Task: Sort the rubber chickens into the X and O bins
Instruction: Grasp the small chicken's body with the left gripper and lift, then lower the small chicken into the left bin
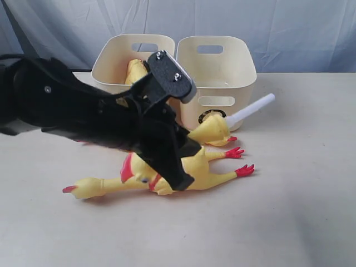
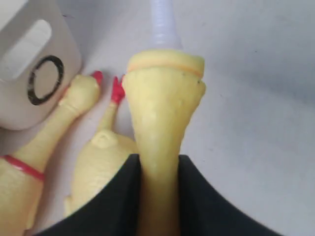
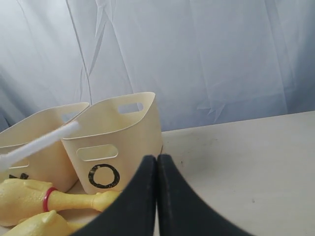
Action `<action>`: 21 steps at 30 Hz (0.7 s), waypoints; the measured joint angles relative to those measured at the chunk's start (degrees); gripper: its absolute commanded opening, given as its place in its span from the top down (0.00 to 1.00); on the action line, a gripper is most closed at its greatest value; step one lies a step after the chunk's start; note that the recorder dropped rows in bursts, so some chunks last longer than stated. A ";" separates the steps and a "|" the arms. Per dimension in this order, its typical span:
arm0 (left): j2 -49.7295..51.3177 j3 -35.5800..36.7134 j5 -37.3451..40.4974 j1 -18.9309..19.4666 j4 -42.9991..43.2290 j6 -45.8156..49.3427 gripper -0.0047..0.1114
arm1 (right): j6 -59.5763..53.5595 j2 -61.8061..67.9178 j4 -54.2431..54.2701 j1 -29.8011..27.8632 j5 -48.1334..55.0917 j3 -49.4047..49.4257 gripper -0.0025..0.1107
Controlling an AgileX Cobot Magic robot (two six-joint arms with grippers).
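Left fingers (image 2: 110,206) clamped on the white-tubed chicken (image 2: 165,108); right fingers (image 3: 145,196) pressed together, empty.

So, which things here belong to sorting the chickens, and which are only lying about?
For the job: O bin; second bin, with a chicken inside; chicken with the white tube; large chicken on the table; banded chicken near the O bin.
Not for it: table; cloth backdrop.
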 measured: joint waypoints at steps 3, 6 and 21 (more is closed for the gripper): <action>-0.10 -2.50 0.33 1.96 4.67 -2.84 0.96 | 0.00 0.00 0.00 0.00 0.00 0.00 0.99; -0.13 -4.71 0.22 4.45 7.03 -3.98 0.96 | 0.00 0.00 0.00 0.00 0.00 0.00 0.99; 0.50 -11.02 -9.25 19.26 8.52 -4.23 0.96 | 0.00 0.00 0.47 0.00 0.00 0.00 0.99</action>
